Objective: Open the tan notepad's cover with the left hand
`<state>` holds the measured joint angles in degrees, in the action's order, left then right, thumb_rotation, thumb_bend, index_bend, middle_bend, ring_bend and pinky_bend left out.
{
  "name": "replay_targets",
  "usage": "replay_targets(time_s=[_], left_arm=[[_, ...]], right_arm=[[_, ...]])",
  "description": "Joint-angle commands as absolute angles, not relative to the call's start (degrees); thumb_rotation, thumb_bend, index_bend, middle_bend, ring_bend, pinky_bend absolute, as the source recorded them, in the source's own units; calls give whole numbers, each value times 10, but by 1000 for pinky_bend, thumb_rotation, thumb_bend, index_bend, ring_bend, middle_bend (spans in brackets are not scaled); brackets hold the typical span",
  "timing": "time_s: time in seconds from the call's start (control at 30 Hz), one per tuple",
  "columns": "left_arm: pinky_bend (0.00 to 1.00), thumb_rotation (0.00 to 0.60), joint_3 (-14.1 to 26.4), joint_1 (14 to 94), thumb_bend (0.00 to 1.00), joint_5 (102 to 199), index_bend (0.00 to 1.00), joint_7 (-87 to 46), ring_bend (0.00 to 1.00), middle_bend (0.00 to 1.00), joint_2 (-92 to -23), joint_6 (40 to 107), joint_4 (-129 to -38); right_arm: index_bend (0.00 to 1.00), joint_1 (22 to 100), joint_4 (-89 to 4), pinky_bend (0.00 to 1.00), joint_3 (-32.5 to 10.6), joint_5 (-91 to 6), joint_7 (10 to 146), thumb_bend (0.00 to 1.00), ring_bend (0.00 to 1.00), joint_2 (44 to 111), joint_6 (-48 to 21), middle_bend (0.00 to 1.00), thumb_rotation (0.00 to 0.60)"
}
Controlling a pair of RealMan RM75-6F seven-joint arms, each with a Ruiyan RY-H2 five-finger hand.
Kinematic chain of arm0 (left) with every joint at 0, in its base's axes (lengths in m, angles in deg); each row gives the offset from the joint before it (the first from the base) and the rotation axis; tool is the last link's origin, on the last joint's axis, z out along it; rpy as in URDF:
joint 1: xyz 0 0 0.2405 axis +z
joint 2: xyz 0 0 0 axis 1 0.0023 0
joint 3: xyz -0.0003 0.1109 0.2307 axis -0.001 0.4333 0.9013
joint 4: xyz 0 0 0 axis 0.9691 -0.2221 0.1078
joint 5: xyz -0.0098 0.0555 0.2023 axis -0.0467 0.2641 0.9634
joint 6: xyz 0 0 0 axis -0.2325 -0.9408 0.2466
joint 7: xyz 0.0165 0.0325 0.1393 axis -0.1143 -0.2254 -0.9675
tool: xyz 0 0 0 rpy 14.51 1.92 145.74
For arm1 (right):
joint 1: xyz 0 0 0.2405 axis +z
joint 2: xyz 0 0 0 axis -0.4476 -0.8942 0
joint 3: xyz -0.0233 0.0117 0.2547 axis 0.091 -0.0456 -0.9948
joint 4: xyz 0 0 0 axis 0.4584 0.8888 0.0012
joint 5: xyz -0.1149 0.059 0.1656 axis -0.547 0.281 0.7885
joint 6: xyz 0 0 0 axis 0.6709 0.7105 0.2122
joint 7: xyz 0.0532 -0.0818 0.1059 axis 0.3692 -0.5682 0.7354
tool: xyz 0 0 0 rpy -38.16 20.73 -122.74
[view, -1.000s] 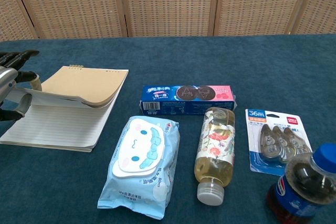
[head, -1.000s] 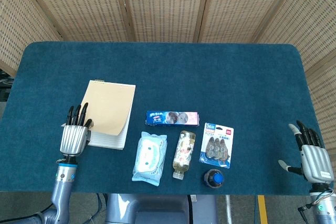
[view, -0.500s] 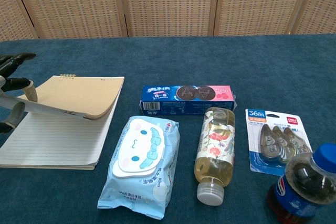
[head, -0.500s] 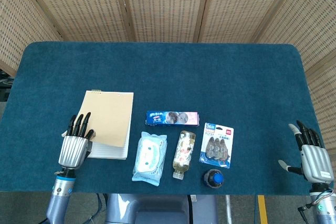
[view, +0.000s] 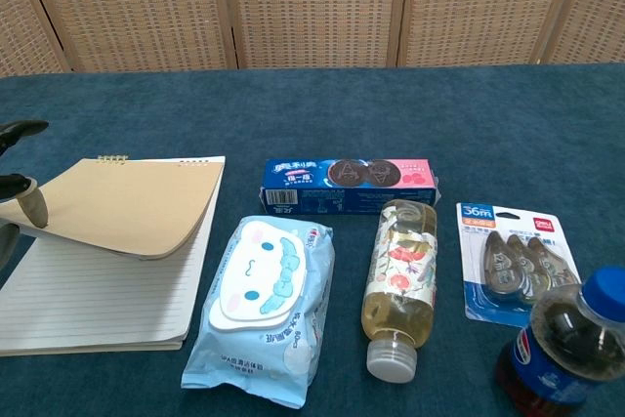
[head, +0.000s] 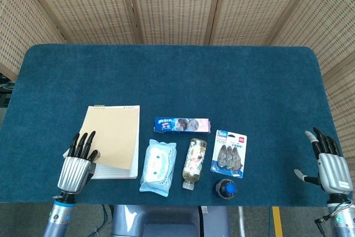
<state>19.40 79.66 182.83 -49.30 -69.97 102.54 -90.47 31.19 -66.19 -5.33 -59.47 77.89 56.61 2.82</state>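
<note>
Since 1 second earlier, the left hand (head: pixel 74 166) had drawn back toward the table's near edge, and the tan notepad (head: pixel 113 140) had slid nearer with it, its cover raised along the left edge. The pad lay at the near left of the blue table (head: pixel 166 76), long axis running away from the robot, with the spiral binding (view: pixel 112 159) at the far end. The left hand pinched the lifted cover's left edge between thumb and a finger while its other fingers stayed spread.

From the head camera the cover looked almost flat, with only a strip of white page showing along the pad's right and near edges. The chest camera showed what that one missed: the cover curved up off the lined page (view: pixel 93 290), held by the dark fingertips (view: pixel 21 197) at the frame's left edge. The right hand (head: pixel 328 162), seen only from the head, rested released with fingers apart at the near right corner, well apart from everything.

Just right of the pad lay a wet-wipes pack (head: pixel 158 165), then a clear bottle (head: pixel 193 163) on its side, a cookie box (head: pixel 182 125) beyond them, a correction-tape card (head: pixel 229 152), and a blue-capped soda bottle (head: pixel 226 188) standing nearest. None of them touched the cover.
</note>
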Motion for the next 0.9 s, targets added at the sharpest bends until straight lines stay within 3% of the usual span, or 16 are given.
replay_targets(time_s=[0.03,0.9], left_arm=[[0,600,204,806,611,1839,777,-485,0,0,-700,1033,-901],[0,600,240,848,612,1930,777,-468,0,0,-694,1053,-914]], right_arm=[[56,312,-662,0,-53,-595,779,156,0,566,29,0,600],[56,311,-662,0,-54,-593,780,156,0,566,28,0,600]])
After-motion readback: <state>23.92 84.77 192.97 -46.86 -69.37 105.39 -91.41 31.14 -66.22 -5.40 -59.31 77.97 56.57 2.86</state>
